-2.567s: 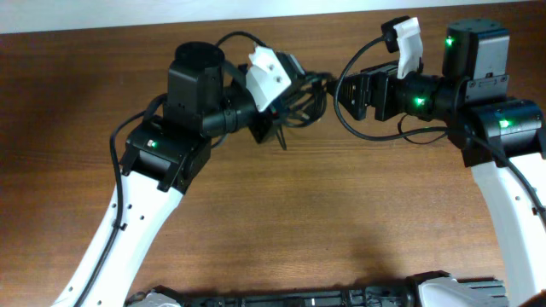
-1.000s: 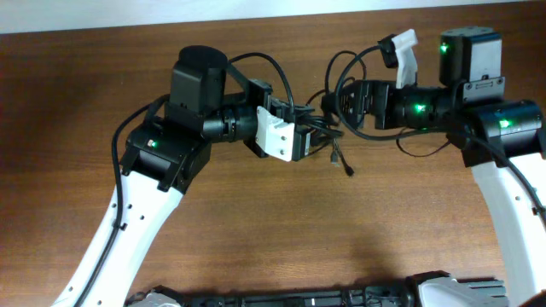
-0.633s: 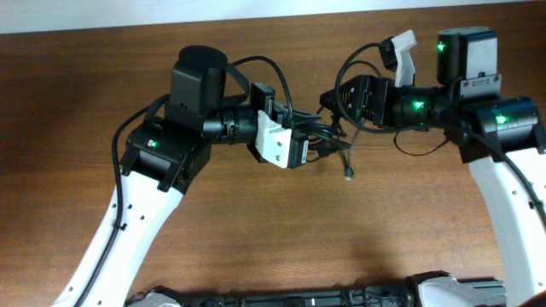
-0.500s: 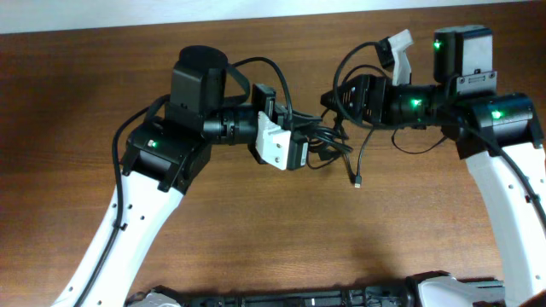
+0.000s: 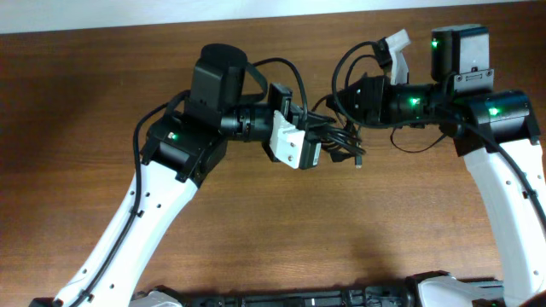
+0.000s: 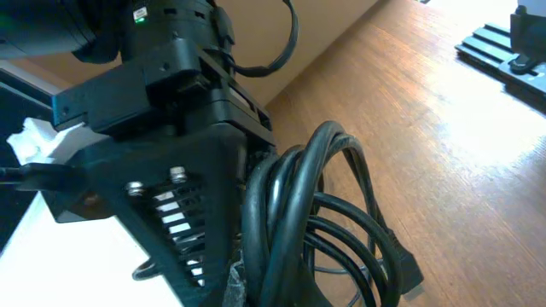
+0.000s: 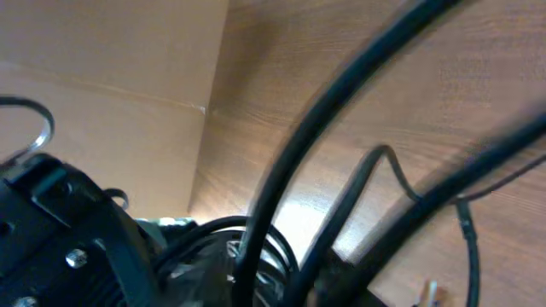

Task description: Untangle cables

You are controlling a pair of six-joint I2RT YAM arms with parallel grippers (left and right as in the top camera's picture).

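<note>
The cables [image 5: 338,139] are held as one tight bundle of loops between the two arms, near the middle of the table [image 5: 281,239] and well short of its far edge, where the wood gives way to a pale strip. The bundle is gathered at the tip of the left gripper [image 5: 322,147], which is closed on it; in the left wrist view the coil [image 6: 317,223] rises from the bottom edge of the frame, just beside the black body of the right gripper [image 6: 175,183]. The right gripper [image 5: 339,95] is pressed in close from the other side, nearly touching the left one, but whether its fingers are closed on a strand cannot be told (in its own view only blurred cords [image 7: 341,128] are seen crossing close to the lens). One plug [image 5: 358,161] hangs free at the right of the bundle. A broad stretch of wood is seen between the bundle and the near edge, and more to the left behind the left arm.
</note>
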